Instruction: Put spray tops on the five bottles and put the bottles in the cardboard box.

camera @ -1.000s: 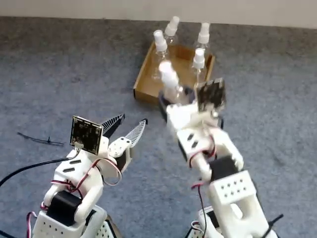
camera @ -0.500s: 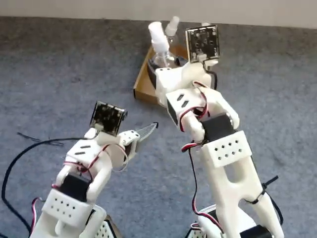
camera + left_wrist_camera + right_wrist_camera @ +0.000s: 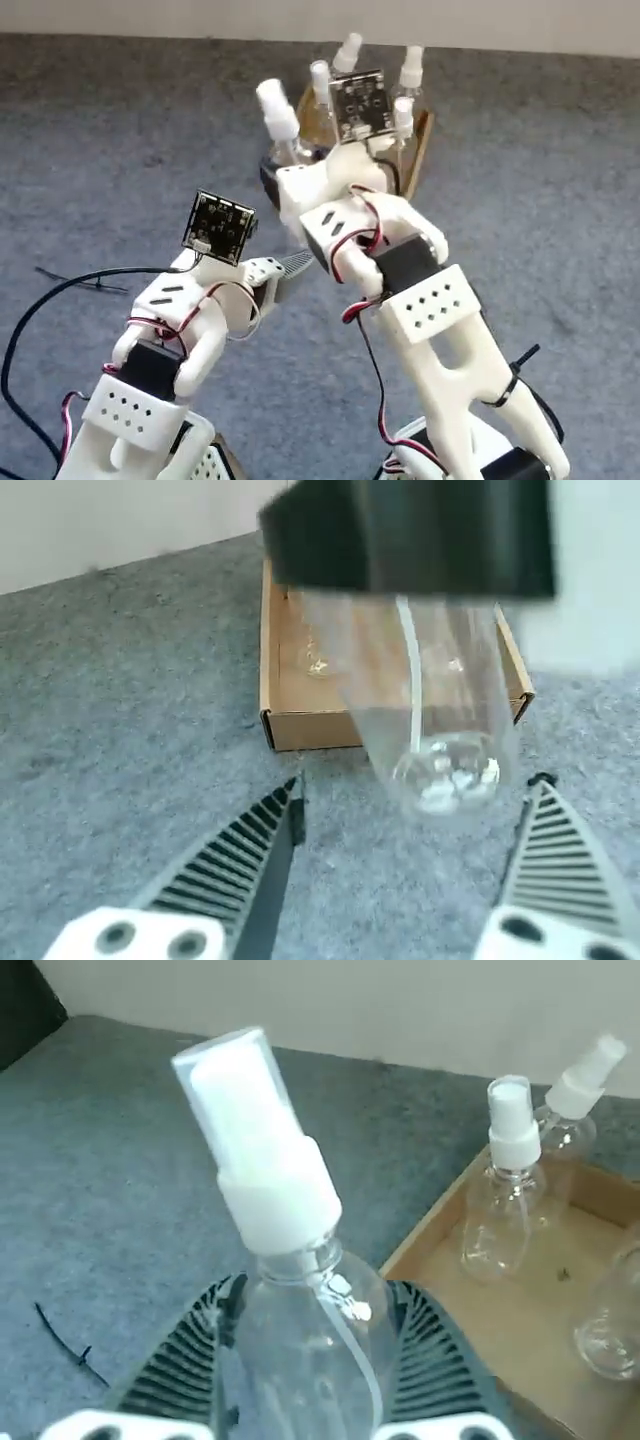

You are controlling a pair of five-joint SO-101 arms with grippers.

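bottle (image 3: pixel 300 1330): clear, white spray top (image 3: pixel 265 1160) on | tilted, aloft | near cardboard box (image 3: pixel 310 730)

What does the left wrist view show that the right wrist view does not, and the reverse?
Left wrist, not right: the open left gripper facing the held bottle's rounded base, and the cardboard box's outer front wall. Right wrist, not left: the white spray top, two more topped bottles at the box, a black cable tie. Both: the bottle in the right gripper, the box, grey carpet.
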